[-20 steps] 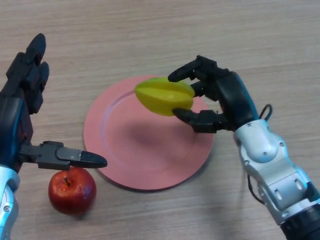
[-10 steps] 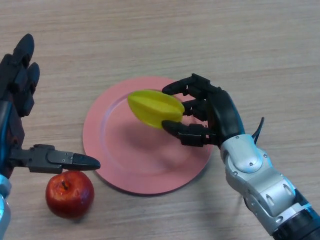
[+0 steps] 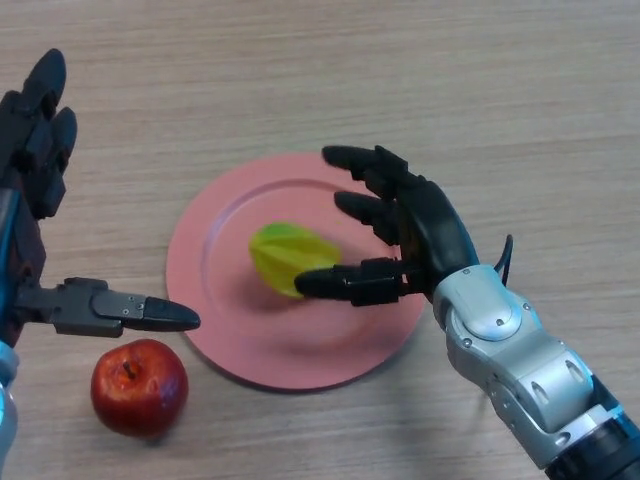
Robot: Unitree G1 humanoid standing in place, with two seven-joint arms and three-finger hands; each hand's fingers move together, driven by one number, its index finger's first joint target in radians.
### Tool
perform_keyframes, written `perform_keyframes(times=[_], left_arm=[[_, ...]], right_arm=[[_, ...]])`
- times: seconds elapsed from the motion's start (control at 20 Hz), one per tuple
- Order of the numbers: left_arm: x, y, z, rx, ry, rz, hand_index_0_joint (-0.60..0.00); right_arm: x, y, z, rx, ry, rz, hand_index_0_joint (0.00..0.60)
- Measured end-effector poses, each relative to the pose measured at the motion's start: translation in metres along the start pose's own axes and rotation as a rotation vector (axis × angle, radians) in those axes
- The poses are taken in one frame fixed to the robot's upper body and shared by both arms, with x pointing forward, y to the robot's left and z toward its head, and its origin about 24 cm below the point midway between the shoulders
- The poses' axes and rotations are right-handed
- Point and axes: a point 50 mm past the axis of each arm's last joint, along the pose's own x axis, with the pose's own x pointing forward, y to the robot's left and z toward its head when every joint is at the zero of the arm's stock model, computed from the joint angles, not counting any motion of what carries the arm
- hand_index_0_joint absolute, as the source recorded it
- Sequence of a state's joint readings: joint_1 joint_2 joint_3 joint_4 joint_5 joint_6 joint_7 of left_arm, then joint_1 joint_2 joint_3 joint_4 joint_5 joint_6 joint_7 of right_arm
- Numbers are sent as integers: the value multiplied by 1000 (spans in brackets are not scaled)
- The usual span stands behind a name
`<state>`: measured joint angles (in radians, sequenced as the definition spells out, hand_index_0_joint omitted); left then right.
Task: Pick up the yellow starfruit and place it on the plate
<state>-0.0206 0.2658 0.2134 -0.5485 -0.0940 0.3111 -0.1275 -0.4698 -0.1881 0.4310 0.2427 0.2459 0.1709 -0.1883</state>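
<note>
right hand: over the right part of the pink plate, fingers spread wide and nearly straight, holding nothing. the upper fingers point toward the view's left; the thumb reaches left below them.

yellow starfruit: lies on the plate, approx. at its centre, just left of the right hand's palm. it sits in the gap between thumb and fingers. the thumb tip is at the fruit's lower right edge; cannot tell whether it touches. the upper fingers are apart from the fruit, above and to its right.

left hand: at the view's left edge, well left of the right hand and off the plate. fingers straight and pointing up the view, thumb stretched out to the right; open wide, empty. thumb tip ends near the plate's left rim, above the table.

red apple: on the table, directly below the left thumb, beside the plate's lower left rim. not touched by either hand.

table: light wood-grain surface; carries plate and apple.
</note>
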Motion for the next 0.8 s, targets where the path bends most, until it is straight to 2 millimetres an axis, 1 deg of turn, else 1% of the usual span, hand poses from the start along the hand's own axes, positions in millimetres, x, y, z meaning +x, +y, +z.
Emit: perform_keyframes(times=[0.1, 0.2, 0.3, 0.4, 0.55, 0.6, 0.65, 0.8], left_arm=[[0, 0, 0, 0, -2, 0, 0], [1, 0, 1, -1, -7, -1, 0], [2, -1, 3, -1, -16, -3, 0], [4, -1, 6, 1, -30, -3, 0], [4, -3, 6, -3, -27, -13, 0], [4, -4, 6, -4, -28, -15, 0], [3, -4, 8, -2, -35, -16, 0], [2, -6, 8, -5, -33, -23, 0]], right_arm=[[-3, 1, -1, -2, 10, 11, 0], [-6, -6, -3, -2, 43, 12, 0], [-12, -22, 5, 15, 34, -35, 0], [-19, -38, 17, 29, -5, -77, 0], [-39, -60, 40, 63, -99, -129, 0], [-44, -64, 46, 66, -129, -138, 0], [-57, -69, 53, 66, -171, -154, 0], [-77, -74, 56, 19, -189, -161, 0]])
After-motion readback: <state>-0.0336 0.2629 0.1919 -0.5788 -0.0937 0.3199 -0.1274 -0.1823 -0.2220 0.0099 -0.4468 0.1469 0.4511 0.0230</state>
